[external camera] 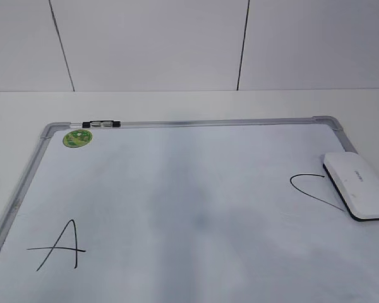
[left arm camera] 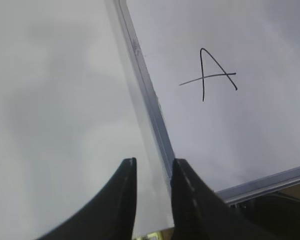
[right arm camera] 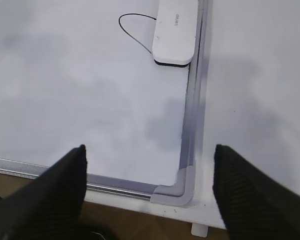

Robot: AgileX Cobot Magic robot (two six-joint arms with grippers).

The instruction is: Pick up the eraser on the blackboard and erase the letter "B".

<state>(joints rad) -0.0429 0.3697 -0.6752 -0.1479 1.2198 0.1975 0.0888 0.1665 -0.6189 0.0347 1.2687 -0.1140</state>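
The eraser (external camera: 357, 186) is an oblong white block with a black underside. It lies on the blackboard (external camera: 177, 122) at its right edge, over part of a curved letter "C" (external camera: 306, 186). It also shows in the right wrist view (right arm camera: 175, 32), well ahead of my right gripper (right arm camera: 149, 155). That gripper is wide open and empty above the board's near right corner. My left gripper (left arm camera: 152, 167) has a narrow empty gap and hovers over the board's left frame (left arm camera: 150, 100). No letter "B" shows; the middle of the board has only a faint grey smudge. Neither gripper appears in the exterior view.
A slanted letter "A" (external camera: 60, 246) is at the board's near left and also shows in the left wrist view (left arm camera: 210, 75). A round green sticker (external camera: 78, 137) and a black clip (external camera: 101, 124) sit at the far left corner. A white table surrounds the board.
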